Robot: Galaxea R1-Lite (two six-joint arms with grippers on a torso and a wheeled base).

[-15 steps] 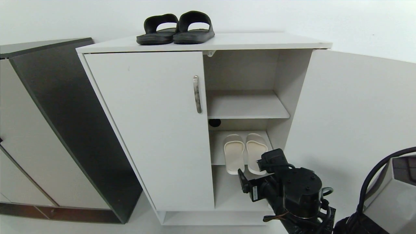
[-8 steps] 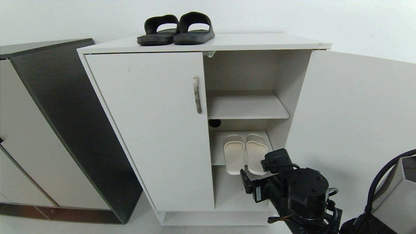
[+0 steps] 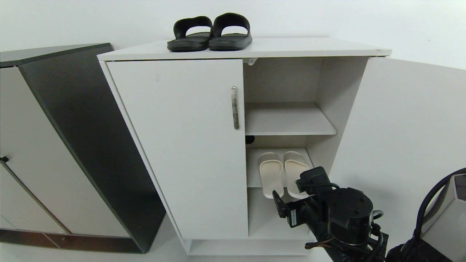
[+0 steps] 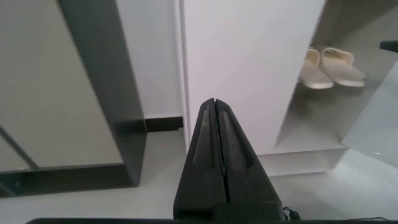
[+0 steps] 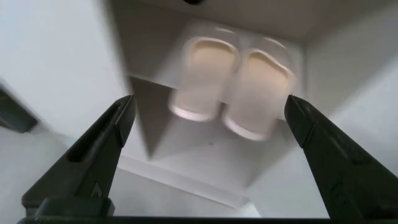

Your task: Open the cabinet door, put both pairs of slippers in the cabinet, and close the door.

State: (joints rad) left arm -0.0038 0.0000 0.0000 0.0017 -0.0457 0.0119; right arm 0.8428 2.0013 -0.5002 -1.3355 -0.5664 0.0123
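Note:
A pair of black slippers point(image 3: 211, 32) sits on top of the white cabinet point(image 3: 320, 45). Its left door point(image 3: 182, 145) is closed, with a metal handle point(image 3: 235, 107). The right half stands open. A pair of white slippers point(image 3: 282, 173) lies side by side on the lower shelf, also seen in the left wrist view point(image 4: 329, 65) and the right wrist view point(image 5: 230, 81). My right gripper point(image 3: 287, 203) hangs just in front of that shelf, open point(image 5: 205, 162), with nothing between its fingers. My left gripper point(image 4: 214, 102) is shut on nothing, low in front of the closed door.
A dark grey cabinet point(image 3: 72, 127) stands close against the white one's left side. The open right door point(image 3: 411, 138) stretches away at the right. An upper shelf point(image 3: 287, 120) sits above the white slippers. A pale box point(image 3: 444, 222) and black cable point(image 3: 426, 203) are at the lower right.
The head camera has shifted, so the whole cabinet shows a little further right. The slippers have not moved. My right gripper stays in front of the lower shelf.

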